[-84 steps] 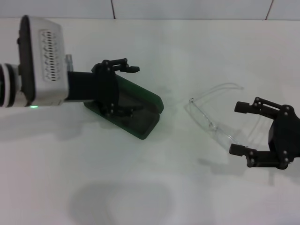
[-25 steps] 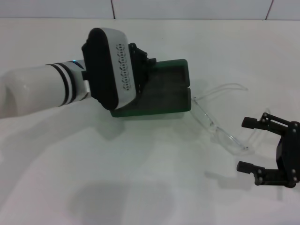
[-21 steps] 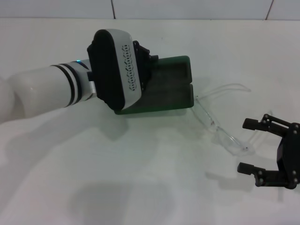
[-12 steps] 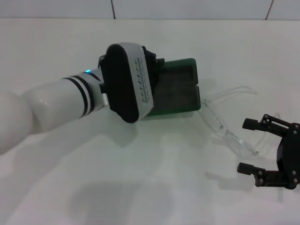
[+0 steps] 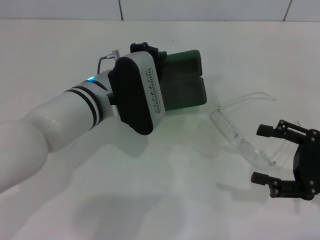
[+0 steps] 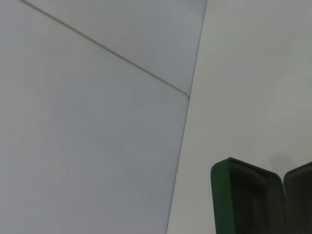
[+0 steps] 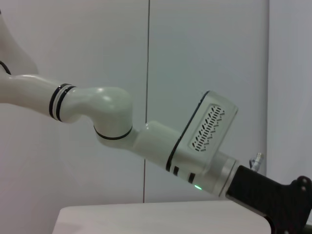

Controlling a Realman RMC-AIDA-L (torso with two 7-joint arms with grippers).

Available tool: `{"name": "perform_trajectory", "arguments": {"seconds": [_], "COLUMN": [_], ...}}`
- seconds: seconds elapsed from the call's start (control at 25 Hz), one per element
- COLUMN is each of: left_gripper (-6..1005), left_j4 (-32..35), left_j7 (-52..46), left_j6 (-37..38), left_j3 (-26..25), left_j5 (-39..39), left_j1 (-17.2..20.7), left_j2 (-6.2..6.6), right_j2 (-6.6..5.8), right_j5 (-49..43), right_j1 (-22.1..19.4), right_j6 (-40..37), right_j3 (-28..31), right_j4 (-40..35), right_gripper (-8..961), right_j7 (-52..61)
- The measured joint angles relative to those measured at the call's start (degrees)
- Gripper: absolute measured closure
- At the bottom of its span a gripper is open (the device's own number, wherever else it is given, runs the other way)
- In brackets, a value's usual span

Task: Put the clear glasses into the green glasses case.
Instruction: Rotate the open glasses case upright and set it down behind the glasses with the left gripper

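On the table (image 5: 150, 200), transparent clear glasses (image 5: 240, 140), arms unfolded.

No legible text, label or number anywhere.

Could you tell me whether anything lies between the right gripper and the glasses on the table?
Nothing visible does. The right gripper is open just beside the glasses, with only bare table between them. The open case sits farther off, at the left gripper.
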Motion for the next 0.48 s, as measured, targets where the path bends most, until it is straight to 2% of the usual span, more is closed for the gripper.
{"name": "perform_trajectory", "arguments": {"seconds": [0.16,0.48], "left_gripper": [890,890], "left_j4": [-0.3,-0.8], "left_j7": [0.1,0.7], "left_j6": [-1.5,-8.1], "left_j3": [0.8,6.5], "left_j5": [0.1,0.2], "left_j1": [0.3,0.5], "left_j2": [0.01,0.04], "right_j2": [0.00,-0.01], "right_j5": [0.0,0.0], "right_j1": [0.1,0.2], "right_j6": [0.1,0.1], "right_j3": [0.0,0.0], "right_j4": [0.0,-0.1], "right_gripper": [89,90], "right_j7": [0.0,0.0]}}
